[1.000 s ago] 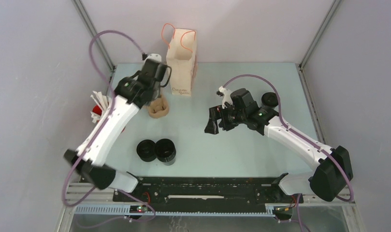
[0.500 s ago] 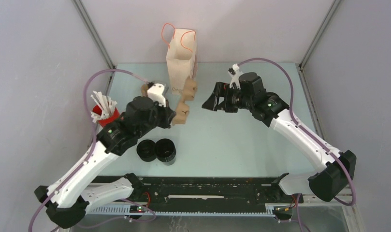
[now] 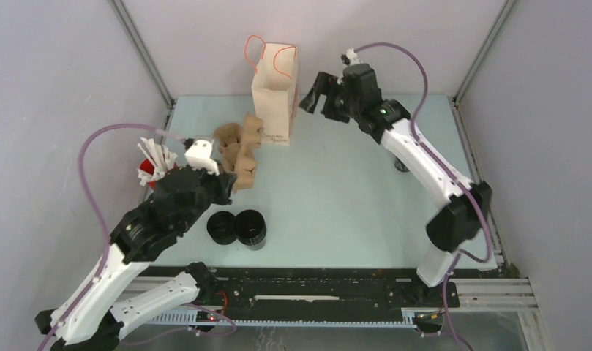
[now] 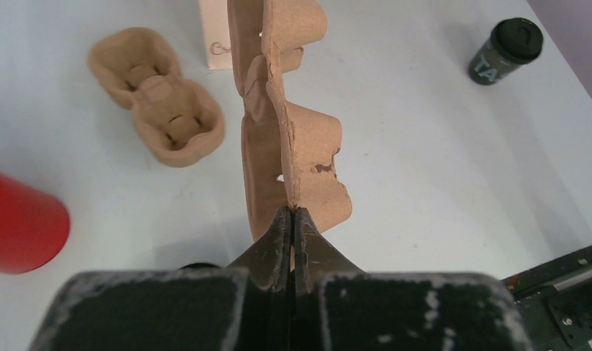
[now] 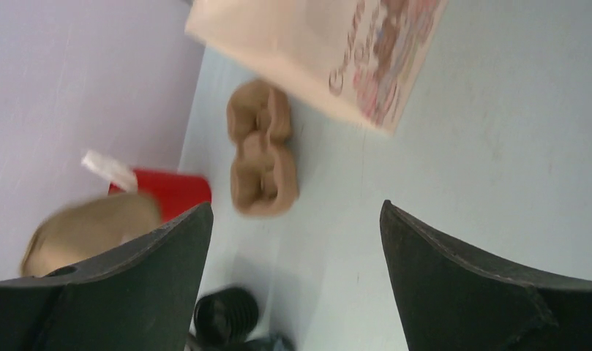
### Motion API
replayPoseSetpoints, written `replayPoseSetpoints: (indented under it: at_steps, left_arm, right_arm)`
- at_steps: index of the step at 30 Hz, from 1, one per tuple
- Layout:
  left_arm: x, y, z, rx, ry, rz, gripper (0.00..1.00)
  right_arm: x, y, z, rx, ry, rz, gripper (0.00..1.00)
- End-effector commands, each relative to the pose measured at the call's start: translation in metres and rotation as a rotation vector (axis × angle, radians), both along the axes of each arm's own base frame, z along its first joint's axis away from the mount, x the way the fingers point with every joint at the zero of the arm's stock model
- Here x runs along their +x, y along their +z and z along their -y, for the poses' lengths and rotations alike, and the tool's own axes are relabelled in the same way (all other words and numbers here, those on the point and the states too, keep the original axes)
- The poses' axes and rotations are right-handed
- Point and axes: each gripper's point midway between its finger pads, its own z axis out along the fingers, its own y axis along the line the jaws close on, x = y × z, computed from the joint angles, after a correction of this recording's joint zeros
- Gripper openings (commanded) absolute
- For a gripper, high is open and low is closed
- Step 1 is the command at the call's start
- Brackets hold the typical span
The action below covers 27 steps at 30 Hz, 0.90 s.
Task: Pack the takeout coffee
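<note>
Currently the left gripper [image 4: 293, 213] is pinched tight on the edge of a pulp carrier [image 4: 285, 124], which it holds on edge above the counter [image 3: 336, 212]. The right gripper [image 5: 294, 208] stands wide and empty at 3 o'clock of the bag [image 3: 274, 80]. One coffee [image 3: 250, 228] touches another [image 3: 221, 227] at the counter's 7 o'clock, and a third coffee [image 4: 506, 50] stands at 3 o'clock. Each looks light, stiff-walled and smooth, and likely tippy. I'd grasp across the body below the lid, kept upright.
</note>
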Motion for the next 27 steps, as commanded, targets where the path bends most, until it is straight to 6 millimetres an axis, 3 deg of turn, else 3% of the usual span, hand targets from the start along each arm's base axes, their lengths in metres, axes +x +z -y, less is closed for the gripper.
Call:
replayPoseSetpoints:
  at_steps: [1,9,13,20,27]
  left_arm:
    - [-0.017,0.015,-0.044,-0.011,0.124,0.045,0.00]
    - [-0.038,0.018,-0.074,-0.037,0.172,0.076,0.00]
    - [-0.040,0.018,-0.077,-0.013,0.170,0.078,0.00]
    - [-0.039,0.015,-0.076,0.000,0.161,0.074,0.00]
    - [-0.042,0.018,-0.076,-0.026,0.156,0.075,0.00]
  right_arm:
    - [0.058,0.019,-0.005,-0.065,-0.115,0.097,0.92]
    - [0.117,0.020,-0.034,-0.131,-0.182,0.190,0.88]
    - [0.127,0.032,-0.047,-0.156,-0.147,0.319,0.88]
    - [0.133,0.071,-0.089,0.072,0.016,0.498,0.88]
    - [0.161,0.082,-0.098,0.198,-0.007,0.586,0.88]
